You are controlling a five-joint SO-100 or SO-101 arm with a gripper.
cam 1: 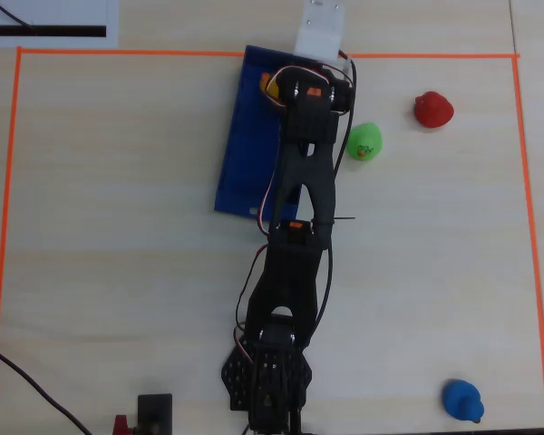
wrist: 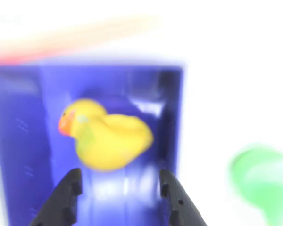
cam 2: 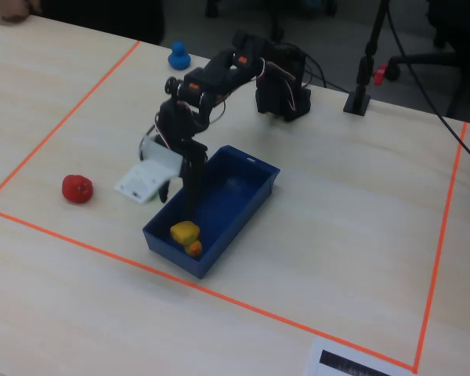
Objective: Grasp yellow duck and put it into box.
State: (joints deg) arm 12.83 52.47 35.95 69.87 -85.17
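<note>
Two black fingers (wrist: 70, 197) fill the bottom of the wrist view, spread apart with empty space between them; the gripper (wrist: 120, 181) holds nothing and hangs just short of the duck (wrist: 106, 136). Beyond the tips the duck lies on the floor of the box (wrist: 19, 141), free of the fingers, its long axis running across that view, orange beak toward the left and tail toward the right wall. In the fixed view the duck (cam 2: 185, 233) sits at the end of the box (cam 2: 247, 200) nearest the camera, close to the corner by the near orange tape line (cam 2: 243, 304), and the gripper (cam 2: 189, 205) hangs just above and behind it. Overhead, only a sliver of the duck (cam 1: 270, 84) shows at the top end of the box (cam 1: 245, 136), beside the arm (cam 1: 299, 181), which reaches from the bottom edge of the bench up over the box's right wall. A green duck (cam 1: 364, 142) lies on the bench just right of the box, a red duck (cam 1: 432, 110) farther right near the top tape, and a blue duck (cam 1: 462, 401) sits at the bottom right corner, well apart from everything else.
</note>
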